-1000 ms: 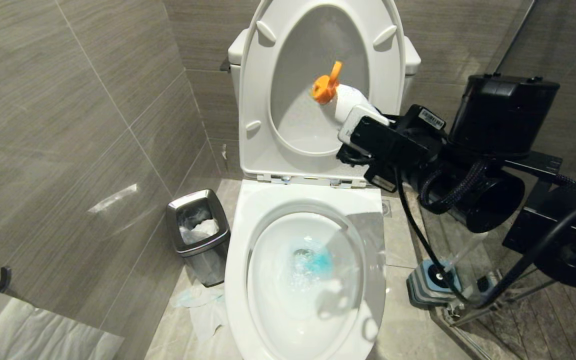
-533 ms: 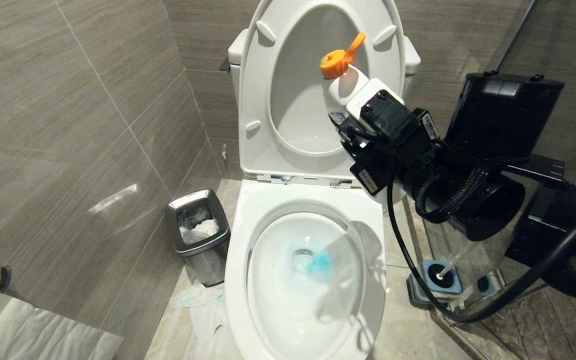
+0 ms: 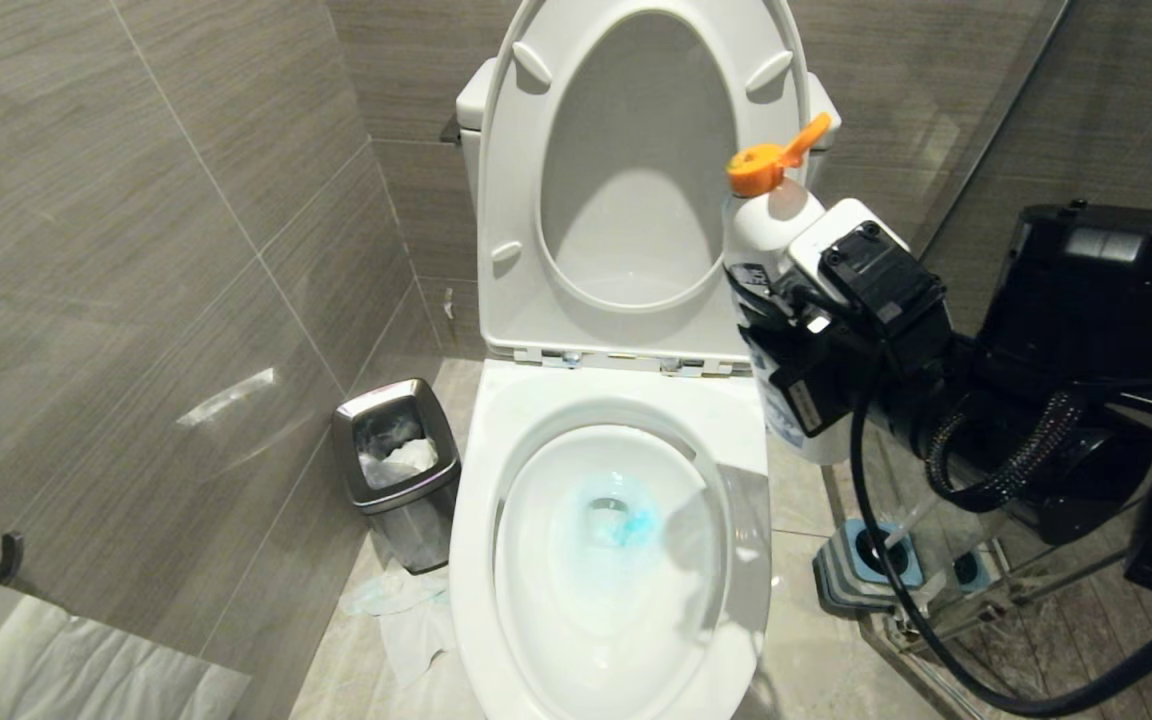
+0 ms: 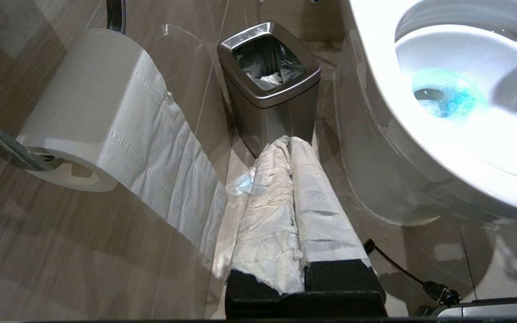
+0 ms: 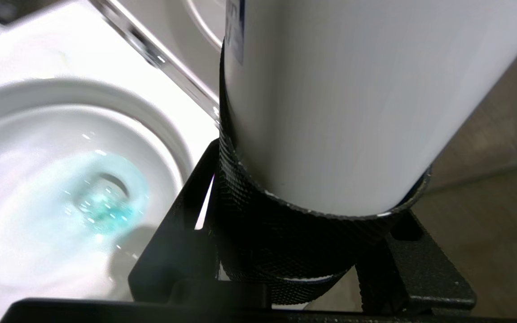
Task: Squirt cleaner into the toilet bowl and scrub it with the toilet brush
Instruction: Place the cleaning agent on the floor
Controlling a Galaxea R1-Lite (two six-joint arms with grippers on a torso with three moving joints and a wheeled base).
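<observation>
r gripper (image 3: 786, 300) clamped on white bottle (image 3: 771, 225) w/ orange cap, upright, just right of toilet bowl (image 3: 496, 480) rim. teal cleaner (image 3: 626, 520) pooled at bowl drain. brush (image 3: 911, 520) handle in its holder (image 3: 876, 555) on floor right of toilet. l gripper (image 4: 291, 143) closed, paper-wrapped fingers, low near bin (image 4: 269, 85) left of toilet.

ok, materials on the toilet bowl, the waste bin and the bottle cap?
Toilet bowl: looks like glazed white ceramic, glossy, with bright highlights along the rim.
Waste bin: seems brushed stainless steel; satin grey sheen, reflective top ring, dark liner inside.
Bottle cap: probably moulded plastic, matte orange, with an angled spout.
</observation>
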